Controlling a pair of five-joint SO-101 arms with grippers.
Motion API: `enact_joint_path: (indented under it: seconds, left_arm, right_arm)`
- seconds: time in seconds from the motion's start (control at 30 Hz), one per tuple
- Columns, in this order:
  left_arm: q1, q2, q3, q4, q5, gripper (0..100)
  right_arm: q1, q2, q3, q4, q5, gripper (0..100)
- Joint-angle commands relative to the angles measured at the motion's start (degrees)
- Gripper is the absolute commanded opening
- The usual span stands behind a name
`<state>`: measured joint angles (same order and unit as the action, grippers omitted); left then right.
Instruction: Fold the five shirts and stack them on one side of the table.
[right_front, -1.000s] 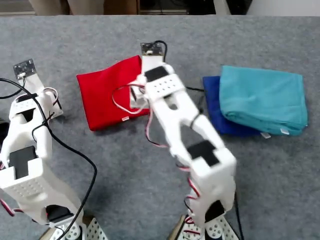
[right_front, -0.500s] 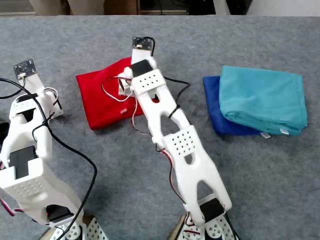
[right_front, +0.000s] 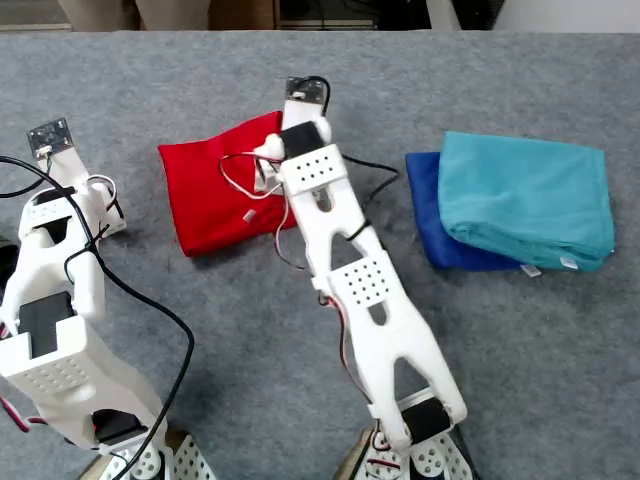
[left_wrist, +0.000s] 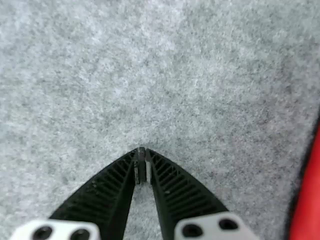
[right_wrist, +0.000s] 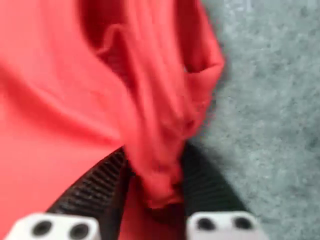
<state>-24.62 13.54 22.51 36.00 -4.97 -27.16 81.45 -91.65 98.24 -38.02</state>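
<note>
Right gripper (right_wrist: 152, 187) is closing on a bunched fold of the red shirt (right_wrist: 60, 100), the cloth squeezed up between its two black fingers (right_wrist: 100, 185) and spilling over them. In the high view this gripper (right_front: 270, 178) sits at the right edge of the red shirt (right_front: 210, 200), and the right arm (right_front: 350, 270) stretches across the grey table (right_front: 200, 330) from the near edge, covering that side of the cloth. Its wires (right_front: 235, 185) loop over the red fabric. The red shirt lies left of the table's middle, folded to a rough rectangle that is turned slightly askew, with a small white tag (right_front: 249, 215) near its front edge. Well apart to the right, the teal shirt (right_front: 525, 195) lies folded on top of the blue shirt (right_front: 428, 225), which sticks out along the left and near sides. The left gripper (left_wrist: 141, 162) hangs over bare felt with its fingertips pressed together and nothing between them, a strip of the red shirt (left_wrist: 310, 200) showing at the border of its wrist view.
</note>
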Motion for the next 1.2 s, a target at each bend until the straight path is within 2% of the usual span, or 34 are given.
enact_joint_path:
  seconds: [0.0,0.07,0.47,0.97,1.17]
  left_arm:
    - [-0.18,-2.95,-0.18,-0.79,-0.62,2]
    - [-0.18,-2.95,-0.18,-0.79,-0.62,2]
    - [-0.18,-2.95,-0.18,-0.79,-0.62,2]
    - [-0.44,-3.30,0.09,-0.79,-0.62,2]
    - [-0.53,-3.03,-0.18,-0.79,-0.62,2]
  right_arm:
    - [1.98,-0.48,-0.92,1.41,-0.70,4.0]
    - [3.30,-1.89,-1.89,2.02,-0.26,0.6]
    - [9.89,-18.77,-2.95,2.11,5.01,0.5]
    - [31.16,-34.77,-2.07,4.13,10.64,0.5]
    - [39.87,-42.77,8.31,4.13,13.27,0.5]
